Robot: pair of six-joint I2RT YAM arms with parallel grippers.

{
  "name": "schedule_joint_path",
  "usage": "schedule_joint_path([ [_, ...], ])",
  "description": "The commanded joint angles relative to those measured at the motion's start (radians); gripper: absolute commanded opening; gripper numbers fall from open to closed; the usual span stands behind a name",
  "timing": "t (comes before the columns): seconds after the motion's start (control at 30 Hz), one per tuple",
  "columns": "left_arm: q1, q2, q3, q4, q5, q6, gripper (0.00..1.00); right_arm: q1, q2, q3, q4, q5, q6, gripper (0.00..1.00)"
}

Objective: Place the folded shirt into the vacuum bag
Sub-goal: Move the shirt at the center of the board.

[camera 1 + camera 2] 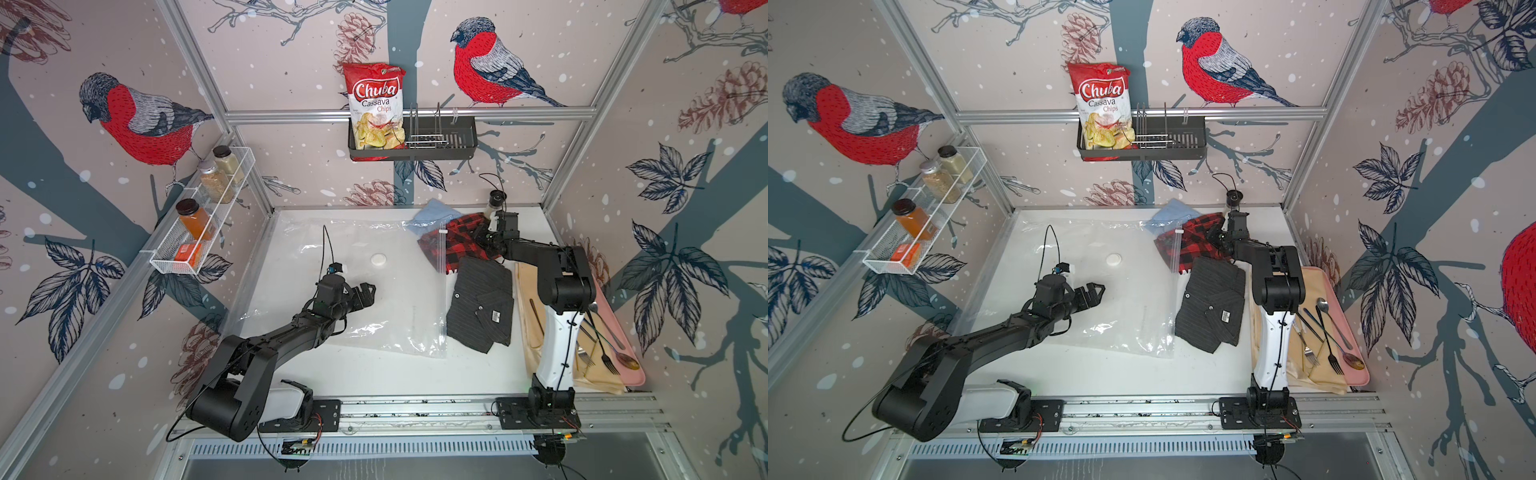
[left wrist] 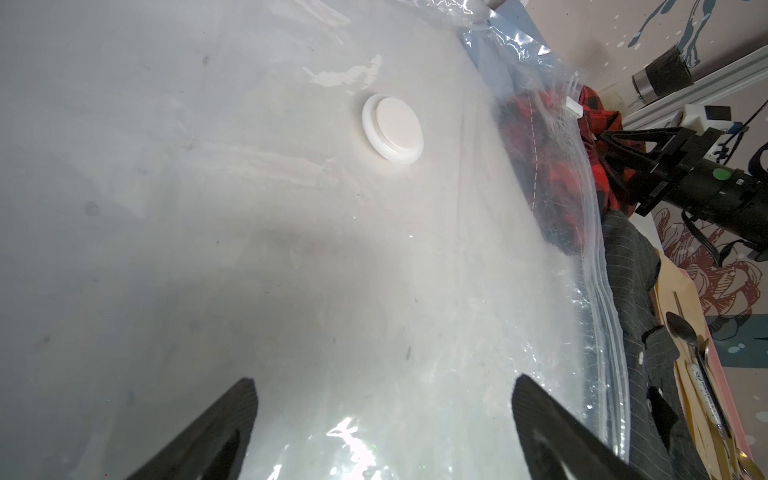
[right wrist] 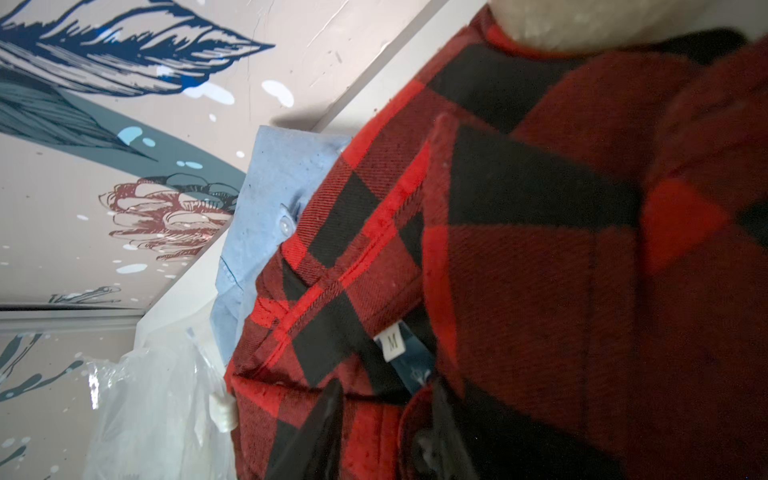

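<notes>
White table inside a booth of bird wallpaper. Bag is lying flat across the table's centre and 9 o'clock half, valve facing up, zip edge running down its 3 o'clock side. Plaid shirt is sitting rumpled at 1 o'clock, its 9 o'clock corner showing through the plastic at the zip edge; inside the mouth or merely under it, cannot tell. Blue shirt is peeking out at the plaid shirt's 11 o'clock, touching it. Striped shirt is lying folded at 3 o'clock, just beside the zip edge, outside the bag. Right gripper is reaching into the plaid shirt, fingers straddling a fold near the collar label; pinched tight or not, cannot tell. Left gripper is hanging over the bag at 6 o'clock of the valve, jaws spread wide, holding nothing. Tray of cutlery is sitting at 4 o'clock, past the right arm's base.
</notes>
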Motion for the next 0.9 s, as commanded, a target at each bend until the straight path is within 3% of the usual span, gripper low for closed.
schedule_joint_path([
  [0.0, -0.002, 0.008, 0.011, -0.001, -0.013, 0.014, 0.96, -0.035, 0.021, -0.008, -0.180, 0.129, 0.019, 0.39],
  [0.5, -0.010, 0.041, 0.044, -0.020, -0.018, 0.012, 0.96, -0.179, -0.026, -0.027, -0.174, 0.066, 0.016, 0.39],
  [0.67, -0.036, 0.028, 0.072, -0.064, -0.035, 0.022, 0.96, -0.172, -0.117, -0.067, -0.129, -0.008, -0.015, 0.47],
  [0.87, -0.075, -0.021, 0.095, -0.097, -0.040, 0.012, 0.96, -0.116, -0.294, -0.135, -0.169, 0.007, -0.069, 0.64],
])
